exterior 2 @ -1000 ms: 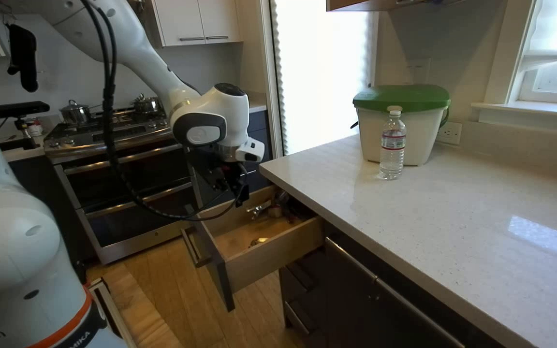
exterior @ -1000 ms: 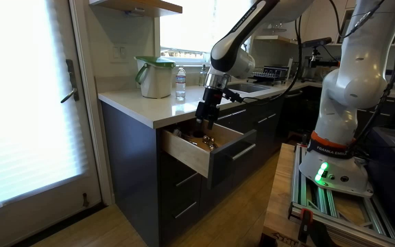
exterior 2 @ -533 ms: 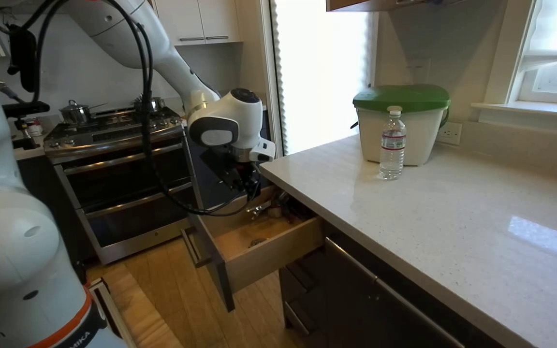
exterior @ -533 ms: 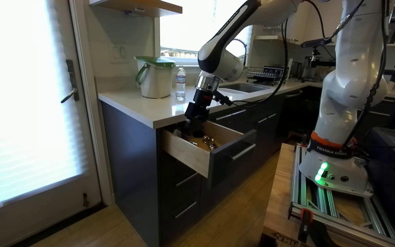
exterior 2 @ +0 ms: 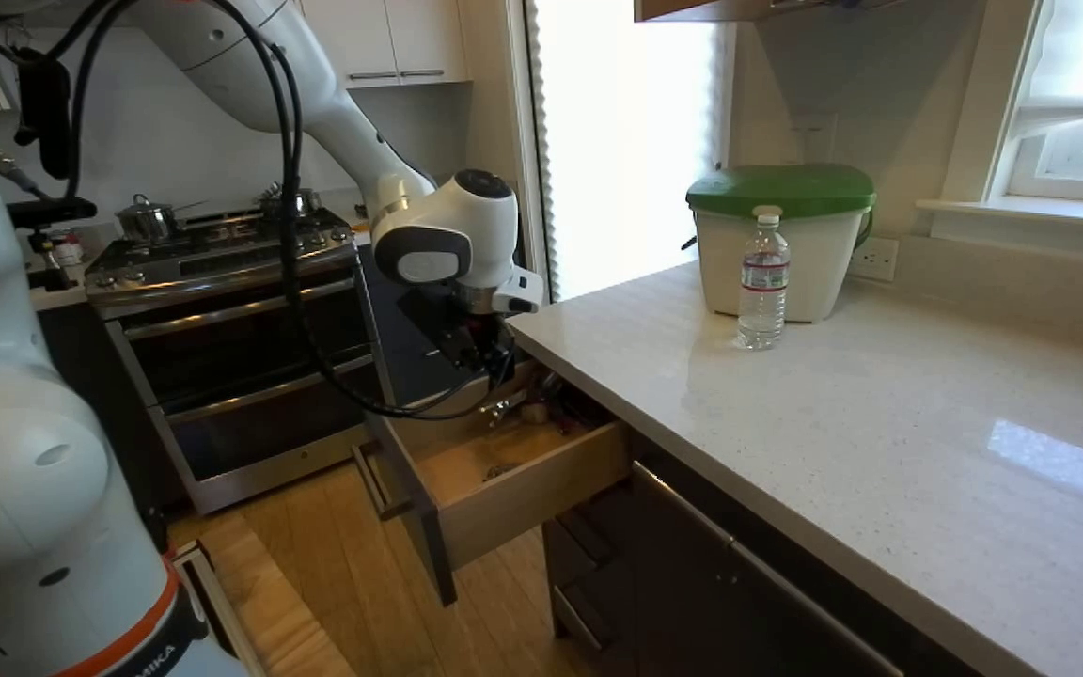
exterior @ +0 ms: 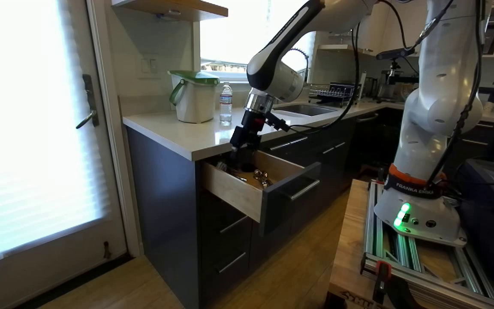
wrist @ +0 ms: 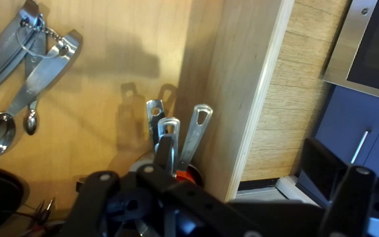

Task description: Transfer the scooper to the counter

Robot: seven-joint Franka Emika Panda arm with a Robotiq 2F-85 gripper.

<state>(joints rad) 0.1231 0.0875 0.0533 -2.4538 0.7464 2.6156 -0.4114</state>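
1. Inside the pulled-out drawer [wrist: 120, 42], above the claw's left finger in the wrist view: three metal handles [wrist: 193, 136], one presumably the scooper's.
2. Claw spread wide, apparently holding nothing: pre-grasp.
3. Next: straddle one handle, grip, lift onto the tabletop [exterior 2: 880, 442].

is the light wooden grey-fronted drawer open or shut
Open: the drawer juts past the long white counter, baring silver metal measuring spoons inside.

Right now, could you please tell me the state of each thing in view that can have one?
Black two-finger gripper: open
Light, rectangular wooden drawer: pulled open
Two dark grey lower drawers: shut
Green lid of the white bucket: closed
Clear plastic bottle: upright, capped
Shiny metal measuring spoons: lying, ringed together
Steel-and-glass oven: doors shut
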